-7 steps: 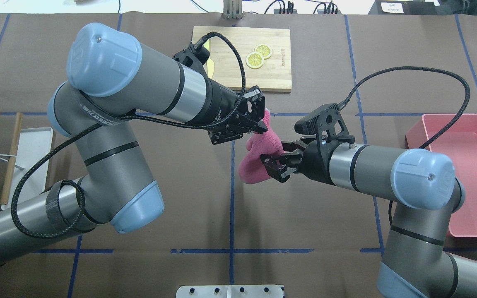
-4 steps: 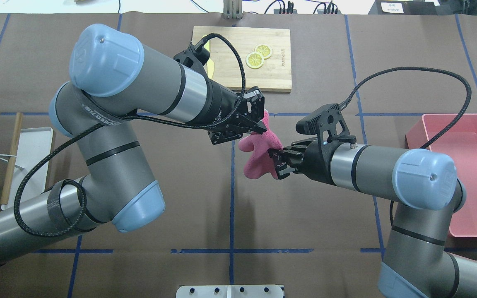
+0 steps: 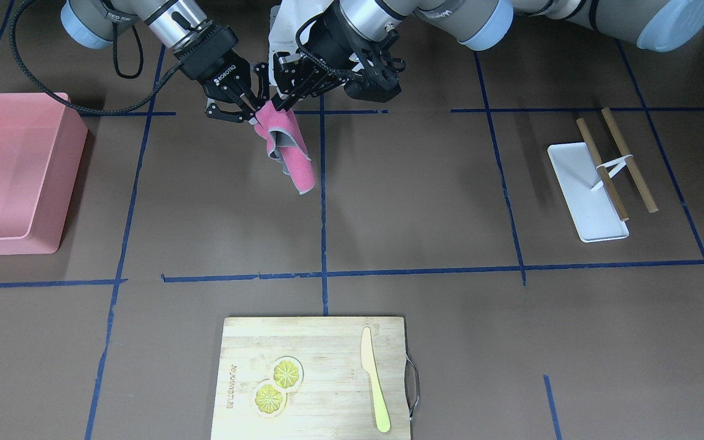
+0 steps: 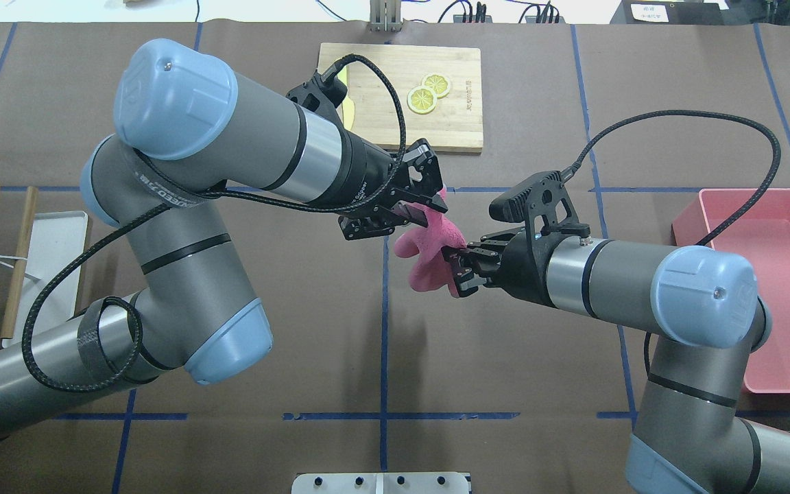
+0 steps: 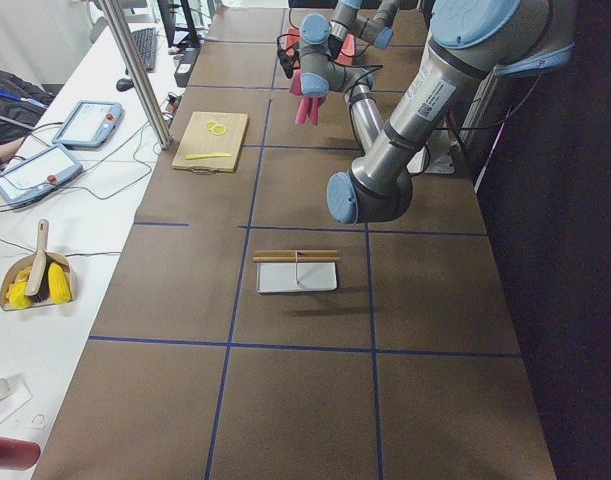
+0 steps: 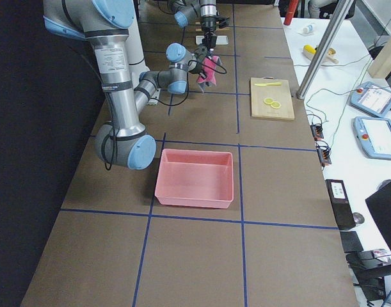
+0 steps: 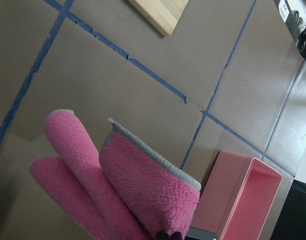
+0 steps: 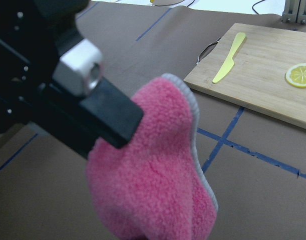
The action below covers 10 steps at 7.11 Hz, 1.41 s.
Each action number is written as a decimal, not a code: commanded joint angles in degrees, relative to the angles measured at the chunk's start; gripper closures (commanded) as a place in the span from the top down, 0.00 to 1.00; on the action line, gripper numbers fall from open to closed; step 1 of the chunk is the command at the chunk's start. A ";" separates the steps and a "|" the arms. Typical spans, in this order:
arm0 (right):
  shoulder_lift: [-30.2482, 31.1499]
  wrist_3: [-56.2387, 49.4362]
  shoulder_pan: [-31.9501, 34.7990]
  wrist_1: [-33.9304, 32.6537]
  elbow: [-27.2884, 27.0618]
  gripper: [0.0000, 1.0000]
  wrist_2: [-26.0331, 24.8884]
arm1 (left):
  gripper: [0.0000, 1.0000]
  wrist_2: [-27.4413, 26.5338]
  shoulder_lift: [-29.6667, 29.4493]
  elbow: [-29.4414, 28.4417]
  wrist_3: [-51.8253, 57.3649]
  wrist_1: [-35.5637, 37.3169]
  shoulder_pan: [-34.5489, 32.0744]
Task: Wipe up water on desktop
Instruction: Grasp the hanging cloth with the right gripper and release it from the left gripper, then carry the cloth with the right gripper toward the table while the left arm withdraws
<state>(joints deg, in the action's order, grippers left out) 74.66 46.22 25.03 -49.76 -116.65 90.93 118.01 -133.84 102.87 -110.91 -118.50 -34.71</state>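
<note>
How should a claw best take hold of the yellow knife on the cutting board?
Grip the yellow knife across its narrow middle, coming straight down from above. It lies flat on the cutting board, so only its two long edges give opposing faces to pinch.

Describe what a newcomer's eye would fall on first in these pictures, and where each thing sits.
First, the bright pink cloth hanging above the middle of the brown desktop, where the left gripper and right gripper meet at it. Next, the pink bin at the robot's right end and the cutting board with lemon slices at the far edge.
</note>
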 commanded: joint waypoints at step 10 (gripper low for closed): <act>-3.64 7.22 1.68 -52.17 -16.51 0.00 2.12 | 1.00 19.63 21.41 19.87 32.67 21.10 -31.28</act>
<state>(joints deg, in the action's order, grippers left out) 72.27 53.42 26.03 -97.31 -133.12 90.27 137.89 -114.43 118.22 -87.99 -107.09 -63.60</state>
